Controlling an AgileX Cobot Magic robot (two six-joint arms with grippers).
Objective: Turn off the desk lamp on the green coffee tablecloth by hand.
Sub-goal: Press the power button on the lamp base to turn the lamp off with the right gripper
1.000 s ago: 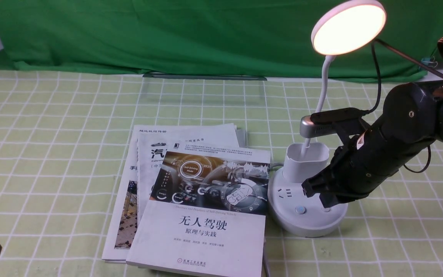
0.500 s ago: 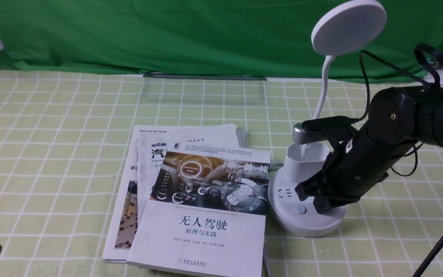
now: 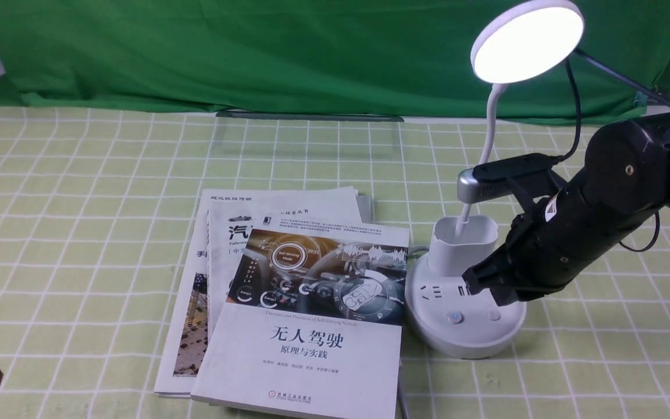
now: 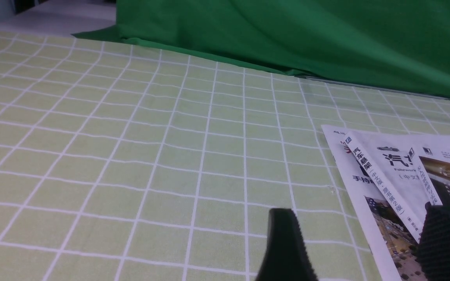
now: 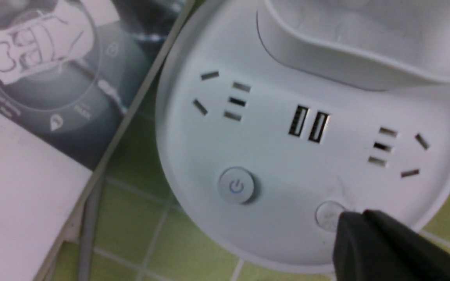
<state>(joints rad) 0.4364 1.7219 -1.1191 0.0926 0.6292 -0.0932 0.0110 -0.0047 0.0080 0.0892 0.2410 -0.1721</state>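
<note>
The hand (image 3: 489,289), the right arm's black gripper, has its fingers pressed together with nothing between them. It reaches down from the right over the round base (image 3: 457,340) of the desk lamp (image 3: 460,247). In the right wrist view its dark tip (image 5: 365,234) sits at the edge of the plain round button (image 5: 326,214); whether it touches cannot be told. The power button (image 5: 236,186) with the blue symbol lies clear to the side. Nearest the camera, the left gripper (image 4: 363,234) hangs low over the green coffee tablecloth (image 3: 79,203) with its fingers spread and empty. A fanned stack of books (image 3: 306,326) lies just left of the lamp, the top cover's corner at the base's rim. Behind the buttons are the sockets, then the cup holder (image 3: 463,238), beside the arm. The thin neck rises from it to the disc head (image 3: 527,42), which glows white above the arm. A dark green backdrop (image 3: 253,52) hangs farthest back.
</note>
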